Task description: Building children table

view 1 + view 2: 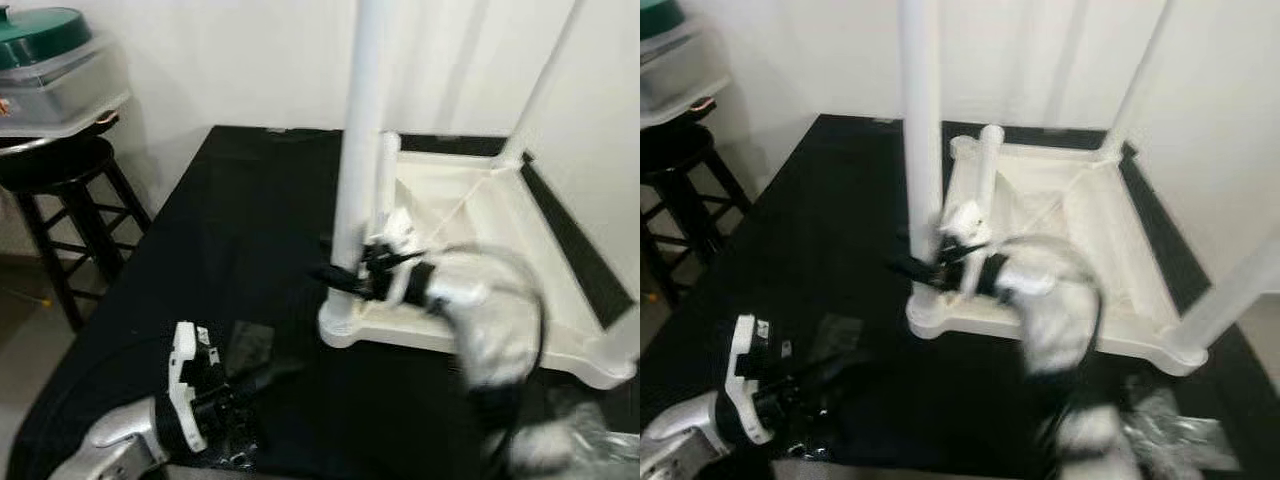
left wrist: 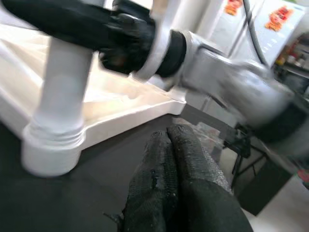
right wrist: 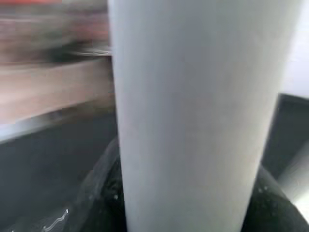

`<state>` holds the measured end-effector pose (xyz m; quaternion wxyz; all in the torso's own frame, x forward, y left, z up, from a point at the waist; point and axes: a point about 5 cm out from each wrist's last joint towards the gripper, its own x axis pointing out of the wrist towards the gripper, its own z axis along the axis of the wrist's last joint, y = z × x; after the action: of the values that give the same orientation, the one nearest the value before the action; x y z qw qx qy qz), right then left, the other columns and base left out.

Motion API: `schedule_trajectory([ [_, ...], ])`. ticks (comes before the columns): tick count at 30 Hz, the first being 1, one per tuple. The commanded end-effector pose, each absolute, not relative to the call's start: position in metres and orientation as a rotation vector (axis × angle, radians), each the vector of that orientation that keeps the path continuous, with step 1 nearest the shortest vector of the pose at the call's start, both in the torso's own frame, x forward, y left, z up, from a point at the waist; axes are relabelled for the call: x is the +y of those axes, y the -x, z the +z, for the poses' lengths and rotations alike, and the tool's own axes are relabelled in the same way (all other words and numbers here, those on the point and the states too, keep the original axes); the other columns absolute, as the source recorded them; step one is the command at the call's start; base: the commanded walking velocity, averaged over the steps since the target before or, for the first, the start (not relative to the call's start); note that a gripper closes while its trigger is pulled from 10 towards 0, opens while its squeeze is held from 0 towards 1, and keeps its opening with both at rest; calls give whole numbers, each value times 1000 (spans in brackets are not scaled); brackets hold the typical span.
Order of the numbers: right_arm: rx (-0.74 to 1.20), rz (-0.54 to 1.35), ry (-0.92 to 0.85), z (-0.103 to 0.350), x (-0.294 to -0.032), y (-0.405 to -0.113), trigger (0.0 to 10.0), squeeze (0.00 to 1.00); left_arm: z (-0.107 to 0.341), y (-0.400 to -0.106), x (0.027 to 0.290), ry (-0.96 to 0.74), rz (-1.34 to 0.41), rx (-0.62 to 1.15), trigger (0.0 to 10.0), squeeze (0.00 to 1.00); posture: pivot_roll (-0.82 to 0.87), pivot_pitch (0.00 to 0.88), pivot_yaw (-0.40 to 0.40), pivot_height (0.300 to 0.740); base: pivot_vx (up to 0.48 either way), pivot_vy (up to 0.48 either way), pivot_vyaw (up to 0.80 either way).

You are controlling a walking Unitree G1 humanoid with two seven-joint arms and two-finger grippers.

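Observation:
A white plastic children's table [image 1: 480,200] lies upside down on a black surface [image 1: 230,220], with its legs pointing up. My right gripper [image 1: 345,272] is shut on the near-left leg [image 1: 362,120], just above its socket at the table's corner. In the right wrist view that leg [image 3: 193,116] sits between the dark fingers [image 3: 99,193]. Another white leg [image 1: 387,180] rests loose in the underside beside it. My left gripper [image 1: 280,372] hovers low over the black surface in front of that corner, its fingers [image 2: 178,183] pressed together and holding nothing.
A black stool [image 1: 60,180] at the left carries a clear bin with a green lid [image 1: 50,60]. Crumpled clear plastic [image 1: 1170,425] lies at the front right, and a small piece [image 1: 240,345] near my left gripper. White walls stand close behind and to the right.

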<state>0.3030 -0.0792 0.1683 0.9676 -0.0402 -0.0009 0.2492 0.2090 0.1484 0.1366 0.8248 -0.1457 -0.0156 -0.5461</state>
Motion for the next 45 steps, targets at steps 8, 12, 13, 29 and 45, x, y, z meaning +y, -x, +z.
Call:
schedule_trajectory([
  [8, 218, 517, 270, 127, -111, -307, 0, 0, 132, -209, 151, 307, -1164, -9, 10000, 0, -16, 62, -15, 740, 0, 0, 0],
  [12, 198, 613, 218, 133, -98, -304, 10000, 1000, 131, -209, 151, 305, -1154, -14, 10000, 0, -10, 50, -18, 740, 0, 0, 0],
  [13, 198, 613, 218, 133, -98, -304, 10000, 1000, 131, -209, 151, 305, -1154, -14, 10000, 0, -10, 50, -18, 740, 0, 0, 0],
  [29, 32, 1197, 259, 193, -116, -321, 10000, 0, 130, -211, 147, 303, -1158, -17, 10000, 0, -6, 37, -16, 740, 0, 0, 0],
  [45, 56, 1301, 177, 196, -130, -349, 0, 0, 130, -212, 144, 293, -1156, -21, 10000, 0, -4, 43, -28, 740, 0, 0, 0],
])
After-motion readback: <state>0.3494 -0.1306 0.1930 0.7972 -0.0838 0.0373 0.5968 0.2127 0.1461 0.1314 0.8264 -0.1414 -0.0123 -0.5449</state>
